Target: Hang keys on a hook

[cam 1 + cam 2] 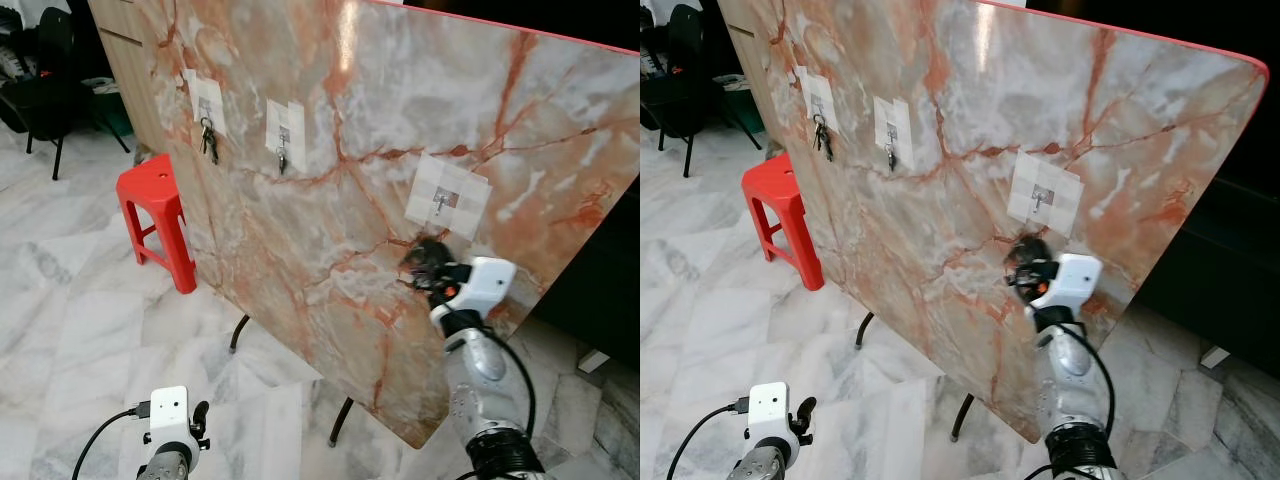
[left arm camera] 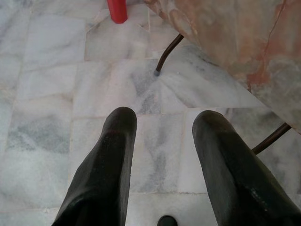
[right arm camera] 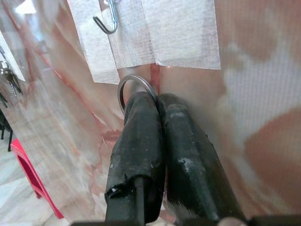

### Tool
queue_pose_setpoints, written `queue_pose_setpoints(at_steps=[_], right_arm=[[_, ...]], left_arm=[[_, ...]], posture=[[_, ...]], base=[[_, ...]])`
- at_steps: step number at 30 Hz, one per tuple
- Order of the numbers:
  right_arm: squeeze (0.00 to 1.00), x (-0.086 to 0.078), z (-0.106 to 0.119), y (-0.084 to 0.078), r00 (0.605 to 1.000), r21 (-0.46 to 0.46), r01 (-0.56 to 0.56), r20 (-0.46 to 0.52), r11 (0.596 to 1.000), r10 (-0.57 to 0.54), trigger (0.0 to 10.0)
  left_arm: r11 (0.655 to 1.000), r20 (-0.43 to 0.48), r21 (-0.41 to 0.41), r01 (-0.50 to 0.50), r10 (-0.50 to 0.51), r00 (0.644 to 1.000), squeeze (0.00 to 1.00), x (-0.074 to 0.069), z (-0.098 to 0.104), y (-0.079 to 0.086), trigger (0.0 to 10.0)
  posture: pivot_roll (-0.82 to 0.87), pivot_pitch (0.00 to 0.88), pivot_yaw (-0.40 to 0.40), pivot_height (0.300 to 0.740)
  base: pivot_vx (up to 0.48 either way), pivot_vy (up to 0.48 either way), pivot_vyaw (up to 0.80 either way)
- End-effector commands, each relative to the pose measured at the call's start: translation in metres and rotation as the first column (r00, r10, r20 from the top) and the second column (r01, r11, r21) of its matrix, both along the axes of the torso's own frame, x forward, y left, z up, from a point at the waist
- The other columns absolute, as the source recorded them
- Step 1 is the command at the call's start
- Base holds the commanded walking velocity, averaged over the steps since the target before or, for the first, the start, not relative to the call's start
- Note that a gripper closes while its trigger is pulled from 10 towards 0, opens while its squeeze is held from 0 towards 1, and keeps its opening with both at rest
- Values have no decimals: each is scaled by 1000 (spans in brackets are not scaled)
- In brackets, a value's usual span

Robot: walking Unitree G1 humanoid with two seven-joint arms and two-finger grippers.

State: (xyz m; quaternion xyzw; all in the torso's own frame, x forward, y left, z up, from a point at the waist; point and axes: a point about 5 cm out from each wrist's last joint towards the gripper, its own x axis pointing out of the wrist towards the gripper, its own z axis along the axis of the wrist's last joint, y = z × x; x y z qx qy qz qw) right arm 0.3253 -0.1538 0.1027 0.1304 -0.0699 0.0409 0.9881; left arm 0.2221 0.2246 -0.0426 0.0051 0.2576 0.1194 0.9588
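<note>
Right wrist view gives the clearest look: the right gripper (image 3: 157,101) has its two black fingers pressed together on a thin silver key ring (image 3: 135,89), whose loop pokes out past the fingertips at the centre of the frame. Just beyond it, in the upper left of the frame, the small silver metal hook (image 3: 106,21) on its white adhesive patch (image 3: 181,33) stands bare, with the ring close beneath it but not yet over its tip. Whether keys hang from the ring is hidden behind the fingers.

In the left eye view the same gripper (image 1: 425,262) sits right of centre against the tilted orange-veined marble board (image 1: 330,250), just below the patch. Two further hooks in the upper left of that frame already carry dark key bunches (image 1: 208,140).

Several risks follow, as I judge it. Little of the ring protrudes, so it could strike the hook's tip and twist in the pinch, or slip free and fall to the marble floor (image 1: 70,320). Pushing hard might peel the patch or rock the board on its thin legs. Letting go before the ring seats would drop it.

The left gripper (image 2: 162,136) hangs idle over the floor, fingers spread.
</note>
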Motion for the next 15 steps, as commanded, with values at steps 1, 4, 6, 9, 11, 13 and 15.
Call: queue_pose_setpoints(at_steps=[1,4,6,9,11,13,15], right_arm=[[0,3,11,5,999,-8,-23,41,1000,23,10000],[0,3,17,9,997,-2,-34,65,999,34,10000],[0,3,19,9,996,2,-39,78,999,38,10000],[0,2,20,10,996,-6,-43,82,999,43,10000],[0,1,20,10,995,-18,-47,86,999,48,10000],[0,-1,21,9,995,-28,-45,91,999,48,10000],[0,-1,22,9,994,-29,-43,97,999,46,10000]], left_arm=[[1000,-10,1,8,-8,1000,0,-1,-1,-1,10000],[1000,-10,1,5,-5,1000,0,-1,-1,-1,10000],[1000,-10,1,4,-4,1000,0,-1,-1,-1,10000],[1000,-12,3,5,-5,1000,0,-1,-1,0,10000],[1000,-13,4,7,-7,1000,0,-1,-1,0,10000],[1000,-15,5,8,-8,1000,0,-1,-1,0,10000],[1000,-15,6,8,-8,1000,0,-1,-1,0,10000]], posture=[[29,0,-67,740],[34,0,-67,740],[34,0,-67,740],[33,0,-65,740],[31,0,-64,740],[30,0,-63,740],[28,0,-61,740]], base=[[0,0,0],[0,0,0],[0,0,0],[0,0,0],[0,0,0],[0,0,0],[0,0,0]])
